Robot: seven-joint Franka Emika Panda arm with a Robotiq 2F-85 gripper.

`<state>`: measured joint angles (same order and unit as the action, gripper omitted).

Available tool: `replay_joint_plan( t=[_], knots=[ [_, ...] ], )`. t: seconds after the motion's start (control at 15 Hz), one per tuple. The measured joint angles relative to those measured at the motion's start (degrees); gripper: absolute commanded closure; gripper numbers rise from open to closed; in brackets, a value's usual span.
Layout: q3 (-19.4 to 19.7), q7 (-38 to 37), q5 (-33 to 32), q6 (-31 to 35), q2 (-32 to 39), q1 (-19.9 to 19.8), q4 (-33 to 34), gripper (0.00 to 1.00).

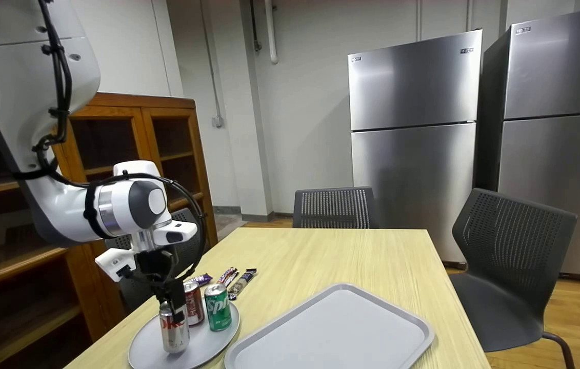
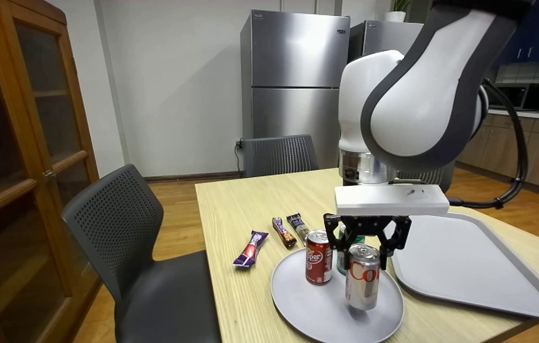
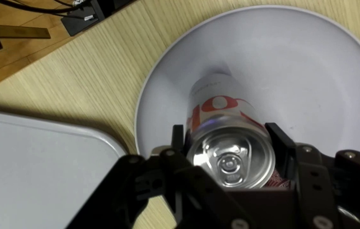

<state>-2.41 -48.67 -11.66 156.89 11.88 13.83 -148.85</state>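
Gripper [image 3: 226,135], foremost, clasped silver soda can [image 2: 362,288].
Can was over near half of plate [image 2: 305,309], in both exterior views left of tray [image 2: 469,267]; step seemed set-down, release next required.

The arm [image 1: 23,87] extends down from above, bending sharply at the wrist [image 1: 136,202]. The gripper [image 2: 364,263] points downward, jaws partway apart, both fingers [image 3: 281,146] set in a grip.

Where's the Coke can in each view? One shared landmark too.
In an exterior view: Coke can, lower left.
In an exterior view: can, right of centre, low.
Wrist view: can, right of centre, top towards the camera.
Shared landmark: round plate beneath the can, in all three.
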Motion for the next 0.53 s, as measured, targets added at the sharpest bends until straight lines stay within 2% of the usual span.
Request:
replay_joint_plan(
  t=[0.4,0.47,0.53],
  knots=[
    [1.75,-0.92,-0.01,0.0,2.66,1.75,2.03,0.59],
    [1.98,-0.93,-0.01,0.0,2.98,1.95,2.28,0.12],
    [2.24,-0.94,-0.01,0.0,3.28,2.13,2.51,0.1]
  ],
)
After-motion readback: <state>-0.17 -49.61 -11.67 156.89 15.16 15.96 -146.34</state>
